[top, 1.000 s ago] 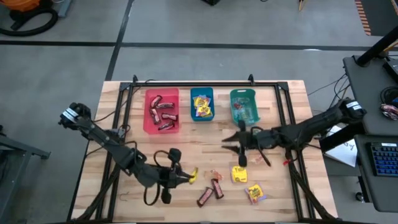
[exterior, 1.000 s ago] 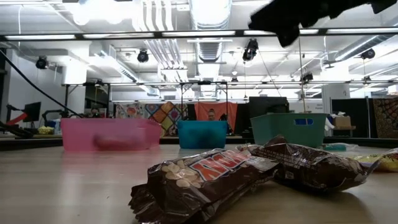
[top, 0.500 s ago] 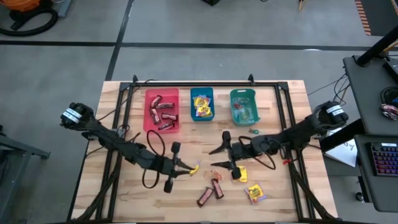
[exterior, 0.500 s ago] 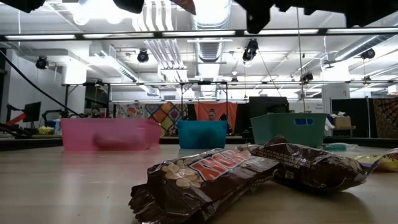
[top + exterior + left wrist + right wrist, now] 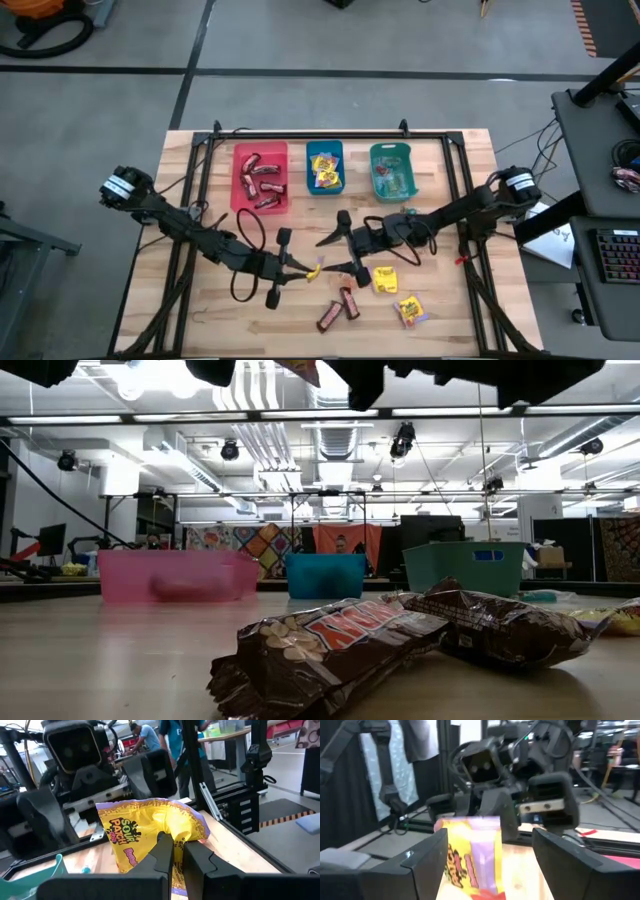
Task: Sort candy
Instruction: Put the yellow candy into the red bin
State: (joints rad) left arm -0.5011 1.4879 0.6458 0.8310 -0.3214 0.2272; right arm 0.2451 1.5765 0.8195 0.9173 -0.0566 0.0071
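left claw: (image 5: 304, 271) clamped on the yellow packet (image 5: 150, 827), pinching it across its middle; held clear of the counter (image 5: 200, 310), mid-counter, in front of the blue bin (image 5: 325, 168)
right claw: (image 5: 340, 252) jaws spread wide, nothing in them, facing the left claw; in the right wrist view the packet sits between its two fingers (image 5: 427, 855), no contact that I can see
handover guess: looks like a pass from left to right; not certain
packet handling: light, soft, crinkly film; bulges and folds where pinched, so it will flop and twist, and the film is probably slick
where to grip: flat free upper part of the packet, away from the left claw's pinch; take it across the flat faces, not the puffed middle
risk: closing on the bulge could squeeze it out sideways
other candy: brown bars (image 5: 337, 307) and more yellow packets (image 5: 385, 279) loose on the counter near the front; one small teal piece (image 5: 409, 211) by the teal bin (image 5: 391, 170)
bars handling: stiffer, oblong, wrapper glossy; grip across the short width
bins: red bin (image 5: 260, 179) holds bars, blue holds yellow packets, teal holds small pieces
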